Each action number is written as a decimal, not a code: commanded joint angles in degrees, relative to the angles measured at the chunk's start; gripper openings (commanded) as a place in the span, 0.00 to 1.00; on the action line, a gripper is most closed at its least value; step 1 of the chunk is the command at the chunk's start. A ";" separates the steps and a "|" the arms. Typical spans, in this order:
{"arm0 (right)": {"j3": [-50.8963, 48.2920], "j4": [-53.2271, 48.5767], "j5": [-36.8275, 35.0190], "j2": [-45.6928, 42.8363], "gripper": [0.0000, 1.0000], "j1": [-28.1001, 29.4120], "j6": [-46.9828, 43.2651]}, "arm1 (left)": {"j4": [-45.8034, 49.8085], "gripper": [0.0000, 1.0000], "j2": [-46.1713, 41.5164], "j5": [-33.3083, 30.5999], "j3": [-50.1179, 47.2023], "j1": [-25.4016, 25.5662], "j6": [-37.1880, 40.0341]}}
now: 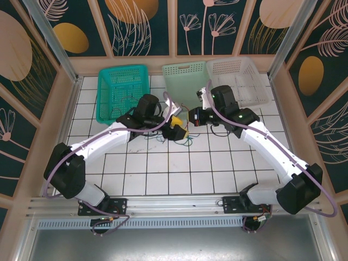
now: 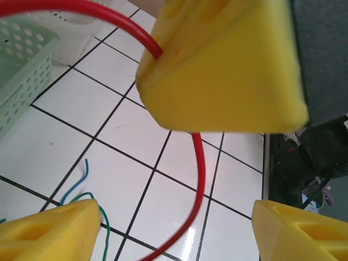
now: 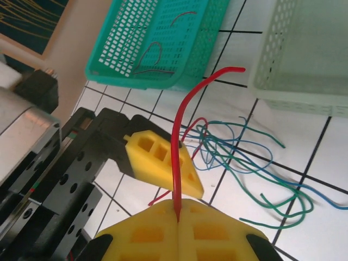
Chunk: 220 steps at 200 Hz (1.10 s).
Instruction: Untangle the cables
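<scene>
Two claws meet over the middle of the tabletop [image 1: 163,168]. The right claw [image 3: 178,211] is clamped tight on the red cable [image 3: 174,152], which stands up from between its pads. The left claw [image 2: 174,220] gapes wide just beside it, gripping nothing, with the red cable running through the gap. The green cable [image 2: 104,228] and blue cable [image 2: 78,182] lie looped together on the tiles below. I'd say the red is being separated out; next the left should close on it and the two draw apart.
</scene>
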<state>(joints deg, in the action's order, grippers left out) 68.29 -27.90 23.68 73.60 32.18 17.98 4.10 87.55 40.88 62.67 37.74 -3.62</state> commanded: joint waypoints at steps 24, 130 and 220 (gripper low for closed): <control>-1.71 3.73 5.00 -2.06 0.00 -0.26 2.26 | -1.95 0.60 4.03 -0.74 3.34 0.23 0.98; -10.19 -1.80 -12.38 -6.00 0.65 -3.44 2.87 | -9.46 0.00 2.72 -2.88 0.82 0.09 -13.58; -21.85 15.28 -14.27 5.08 0.69 4.78 12.41 | -22.87 0.00 -0.95 -8.75 -3.40 0.14 -27.26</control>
<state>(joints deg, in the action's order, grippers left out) 46.98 -19.09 12.84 76.75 33.91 30.15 -12.29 89.19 33.93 61.23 38.04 -26.11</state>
